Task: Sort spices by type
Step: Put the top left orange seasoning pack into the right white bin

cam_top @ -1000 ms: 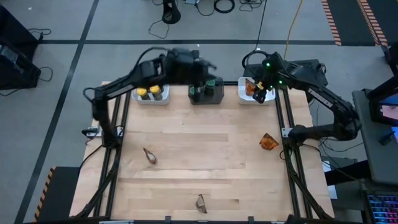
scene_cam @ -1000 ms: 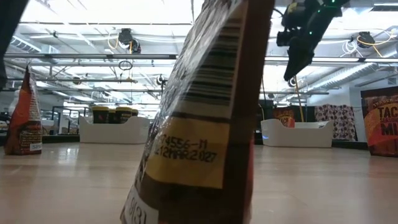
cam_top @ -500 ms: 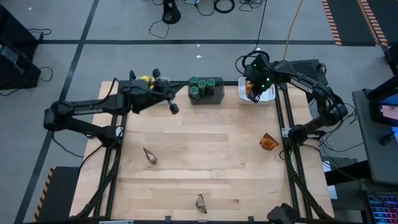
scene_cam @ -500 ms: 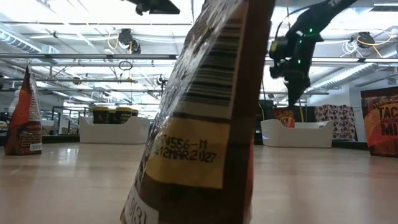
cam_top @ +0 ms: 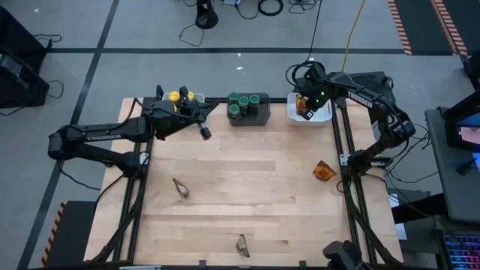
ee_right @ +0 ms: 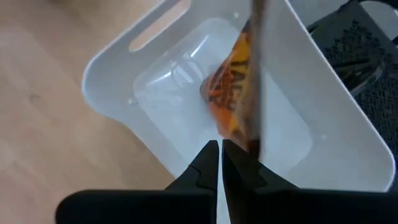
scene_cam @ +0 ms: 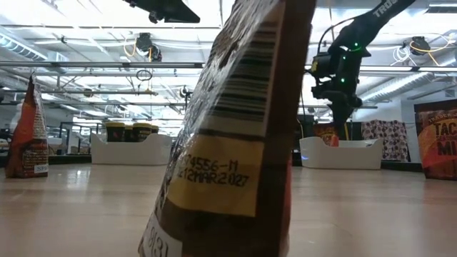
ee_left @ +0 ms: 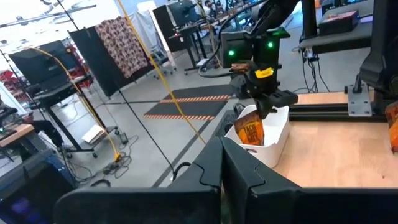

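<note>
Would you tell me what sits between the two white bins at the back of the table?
In the high view, a dark grey bin of green-lidded jars sits between the left white bin and the right white bin.

We see both arms reaching toward the far edge of the bench. Our left arm stretches in from the left side, its forearm lying nearly level, and the left tool (cam_top: 203, 132) points toward the middle of the bench with its two dark fingers (ee_left: 205, 177) pressed together and nothing between them. Our right arm rises from the right side, bends at the elbow and folds back toward the far right corner. Its wrist points downward, green lights glowing on it, and the right tool (cam_top: 307, 114) hangs with its fingers (ee_right: 208, 163) closed against each other, empty.
</note>
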